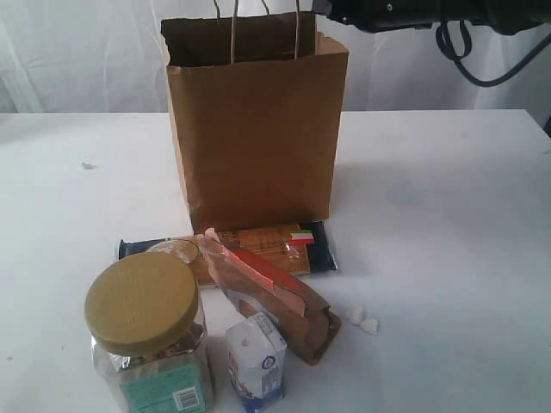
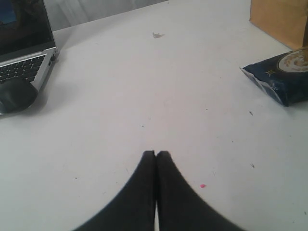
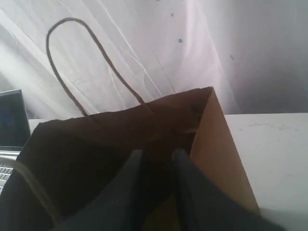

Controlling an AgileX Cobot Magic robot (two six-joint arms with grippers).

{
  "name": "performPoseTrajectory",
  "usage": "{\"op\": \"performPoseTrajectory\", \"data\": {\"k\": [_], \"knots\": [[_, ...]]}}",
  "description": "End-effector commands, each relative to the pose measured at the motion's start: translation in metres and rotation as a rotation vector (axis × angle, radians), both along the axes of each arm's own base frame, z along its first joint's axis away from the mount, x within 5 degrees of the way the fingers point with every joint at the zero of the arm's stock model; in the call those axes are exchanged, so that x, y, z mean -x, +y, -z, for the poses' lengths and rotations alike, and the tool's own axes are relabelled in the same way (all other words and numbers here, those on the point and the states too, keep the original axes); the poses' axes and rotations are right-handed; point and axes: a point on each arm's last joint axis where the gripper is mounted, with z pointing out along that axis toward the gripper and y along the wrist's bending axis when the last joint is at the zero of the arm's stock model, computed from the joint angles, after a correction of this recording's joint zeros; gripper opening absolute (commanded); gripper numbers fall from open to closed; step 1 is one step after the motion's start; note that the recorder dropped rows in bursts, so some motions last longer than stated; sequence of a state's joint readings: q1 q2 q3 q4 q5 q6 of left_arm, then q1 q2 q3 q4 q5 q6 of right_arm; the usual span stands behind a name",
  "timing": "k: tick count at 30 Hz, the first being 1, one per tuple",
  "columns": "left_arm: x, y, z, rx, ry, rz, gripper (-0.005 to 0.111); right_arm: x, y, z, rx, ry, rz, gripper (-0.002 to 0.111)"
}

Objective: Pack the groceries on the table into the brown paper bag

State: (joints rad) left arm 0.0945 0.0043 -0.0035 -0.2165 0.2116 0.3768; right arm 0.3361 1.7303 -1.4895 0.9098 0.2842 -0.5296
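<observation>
The brown paper bag [image 1: 254,129] stands upright on the table [image 1: 448,215], mouth open and handles up. In front of it lie the flat spaghetti packet [image 1: 258,245] and the brown orange-labelled pouch [image 1: 275,297]. Nearest the camera stand the clear jar with the olive-yellow lid [image 1: 146,335] and the small white-blue carton [image 1: 256,361]. My right arm [image 1: 405,13] reaches in above the bag's top right corner. The right gripper [image 3: 158,153] hangs over the bag's dark opening, fingers apart, with nothing between them. My left gripper [image 2: 156,153] is shut over bare tabletop, with the packet's blue end [image 2: 284,77] off to one side.
A laptop [image 2: 24,53] and a dark mouse [image 2: 14,94] sit at the table's edge in the left wrist view. Two small white lumps [image 1: 363,320] lie right of the pouch. A tiny scrap [image 1: 87,165] lies at the left. White curtain hangs behind.
</observation>
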Motion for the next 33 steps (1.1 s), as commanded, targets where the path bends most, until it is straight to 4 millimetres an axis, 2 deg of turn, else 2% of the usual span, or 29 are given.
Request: {"op": "performPoseTrajectory", "data": {"k": [1,5,8,10,13,16,19,21,24,25,26,27,28,29,30,31,32,33], "knots": [[0.0,0.0,0.001,0.004,-0.003,-0.003,0.0,0.001,-0.002,-0.004,0.019,-0.016,-0.01,0.02],[0.0,0.0,0.001,0.004,-0.003,-0.003,0.0,0.013,0.001,-0.01,0.027,0.018,-0.089,0.019],[0.0,0.0,0.001,0.004,-0.003,-0.003,0.0,0.033,0.002,-0.018,0.086,0.063,-0.215,0.019],[0.0,0.0,0.001,0.004,-0.003,-0.003,0.0,0.05,-0.002,-0.029,0.187,0.056,-0.285,0.019],[0.0,0.0,0.001,0.004,-0.003,-0.003,0.0,0.078,-0.017,-0.05,0.354,0.015,-0.307,0.011],[0.0,0.0,0.001,0.004,-0.003,-0.003,0.0,0.103,-0.041,-0.067,0.555,0.016,-0.25,0.002],[0.0,0.0,0.001,0.004,-0.003,-0.003,0.0,0.126,-0.059,-0.069,0.673,0.118,-0.208,0.0],[0.0,0.0,0.001,0.004,-0.003,-0.003,0.0,0.137,-0.066,-0.064,0.686,0.167,-0.183,0.0],[0.0,0.0,0.001,0.004,-0.003,-0.003,0.0,0.144,-0.068,-0.049,0.678,0.21,-0.18,0.0],[0.0,0.0,0.001,0.004,-0.003,-0.003,0.0,0.144,-0.065,-0.03,0.641,0.254,-0.204,0.0],[0.0,0.0,0.001,0.004,-0.003,-0.003,0.0,0.144,-0.064,-0.022,0.628,0.268,-0.209,0.0],[0.0,0.0,0.001,0.004,-0.003,-0.003,0.0,0.141,-0.061,0.002,0.608,0.302,-0.213,0.0],[0.0,0.0,0.001,0.004,-0.003,-0.003,0.0,0.139,-0.06,0.016,0.603,0.325,-0.217,0.0],[0.0,0.0,0.001,0.004,-0.003,-0.003,0.0,0.136,-0.058,0.044,0.6,0.361,-0.219,0.0],[0.0,0.0,0.001,0.004,-0.003,-0.003,0.0,0.134,-0.058,0.054,0.596,0.367,-0.213,0.0],[0.0,0.0,0.001,0.004,-0.003,-0.003,0.0,0.133,-0.057,0.08,0.584,0.398,-0.205,0.0],[0.0,0.0,0.001,0.004,-0.003,-0.003,0.0,0.134,-0.055,0.095,0.564,0.431,-0.22,0.0],[0.0,0.0,0.001,0.004,-0.003,-0.003,0.0,0.134,-0.051,0.102,0.544,0.436,-0.252,0.0]]}}
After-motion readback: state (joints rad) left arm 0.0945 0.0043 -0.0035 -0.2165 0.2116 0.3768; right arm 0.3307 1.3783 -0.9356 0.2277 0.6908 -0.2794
